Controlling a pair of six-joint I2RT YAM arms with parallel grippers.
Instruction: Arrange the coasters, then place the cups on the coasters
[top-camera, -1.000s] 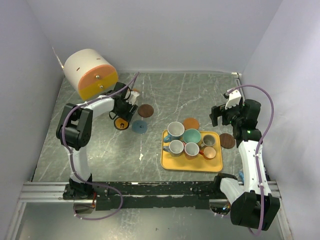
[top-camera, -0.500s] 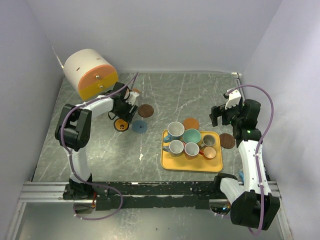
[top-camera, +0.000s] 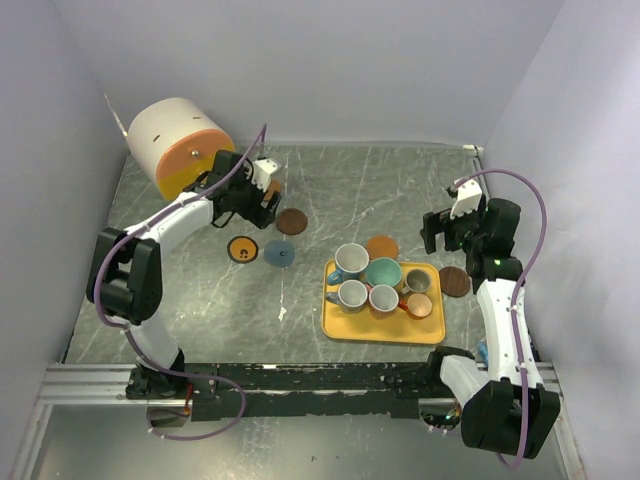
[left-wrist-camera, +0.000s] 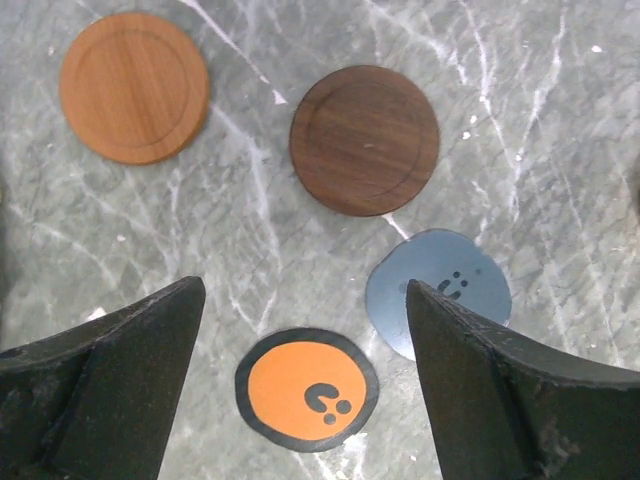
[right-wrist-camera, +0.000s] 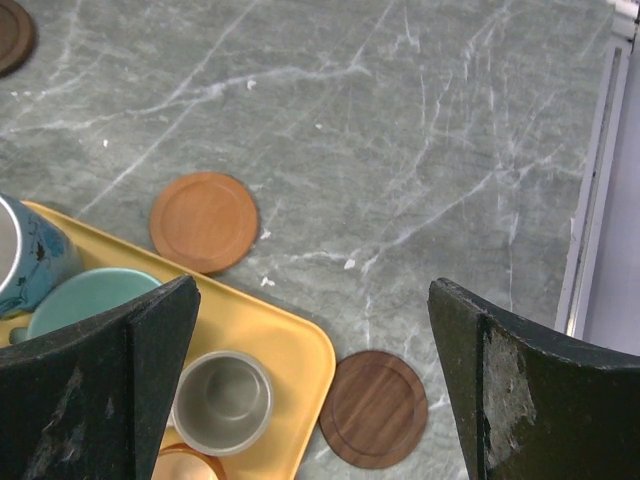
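Four coasters lie on the marble at left: a yellow-orange one with a dark rim (left-wrist-camera: 307, 389) (top-camera: 242, 249), a slate blue one (left-wrist-camera: 438, 294) (top-camera: 279, 253), a dark brown one (left-wrist-camera: 365, 139) (top-camera: 291, 221) and an orange wooden one (left-wrist-camera: 134, 86). My left gripper (left-wrist-camera: 303, 290) (top-camera: 258, 203) hangs open above them, holding nothing. An orange coaster (right-wrist-camera: 204, 221) (top-camera: 381, 246) and a dark brown coaster (right-wrist-camera: 373, 408) (top-camera: 455, 282) lie beside the yellow tray (top-camera: 375, 328). Several cups stand on the tray, among them blue (top-camera: 350, 261), teal (top-camera: 384, 272) and grey (right-wrist-camera: 222, 402). My right gripper (right-wrist-camera: 312, 290) (top-camera: 437, 232) is open and empty.
A big white-and-orange cylinder (top-camera: 180, 147) lies at the back left, close behind my left arm. Walls close the table on three sides, with a metal strip (right-wrist-camera: 590, 210) along the right edge. A black rail (top-camera: 320, 380) runs along the near edge.
My left gripper has opened wider, let go of the yellow-orange coaster, and lifted away toward the back. The coaster now lies flat beside the blue one. The right arm has not moved.
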